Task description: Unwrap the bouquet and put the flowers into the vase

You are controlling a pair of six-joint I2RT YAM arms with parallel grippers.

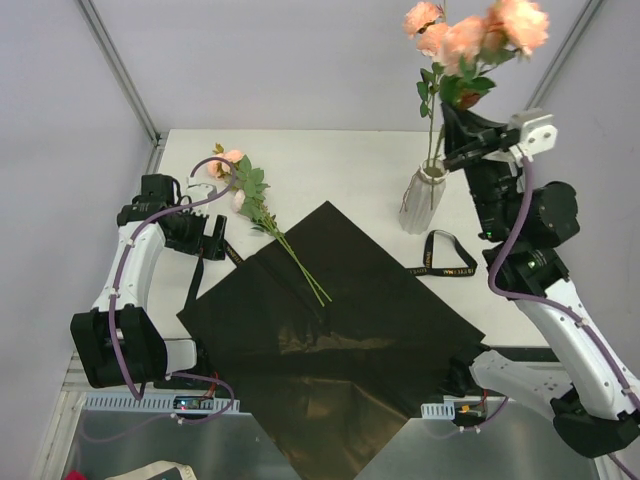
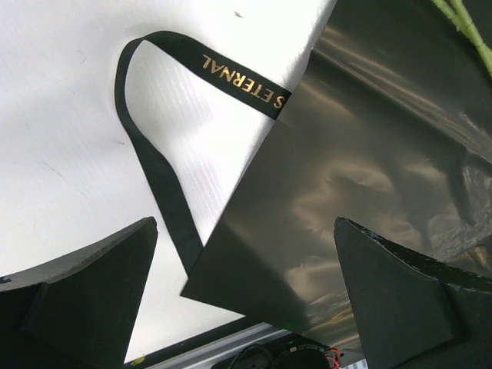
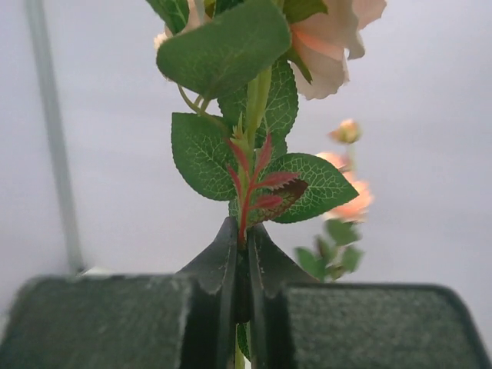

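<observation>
Flowers [image 1: 470,35]: one bunch of peach-pink roses stands upright over the far right part of the table [image 1: 340,165], blooms high, thin stems running down to the mouth of the vase [image 1: 421,203]. How far the stem ends reach inside: cannot tell.

Right gripper [image 3: 243,244]: pinched tight on a leafy green stem of this bunch, well above the vase. In the wrist view the fingertips [image 3: 219,257] are pressed together with the stem between them and leaves directly above.

Vase: white, ribbed, upright, near the far right corner, just beyond the black sheet [image 1: 340,330].

Sheet: spread flat across the middle, down to the near edge.

Loose roses [image 1: 252,190]: lying flat, blooms toward the far left corner, stems slanting onto the sheet's far edge.

Left gripper [image 2: 244,223]: spread wide, holding nothing, low over the sheet's left corner by the left edge.

Ribbon [image 2: 244,79]: black with gold letters, looped on the table below this gripper, meeting the sheet's edge.

Second ribbon [image 1: 440,270]: right of the sheet, near the vase.
</observation>
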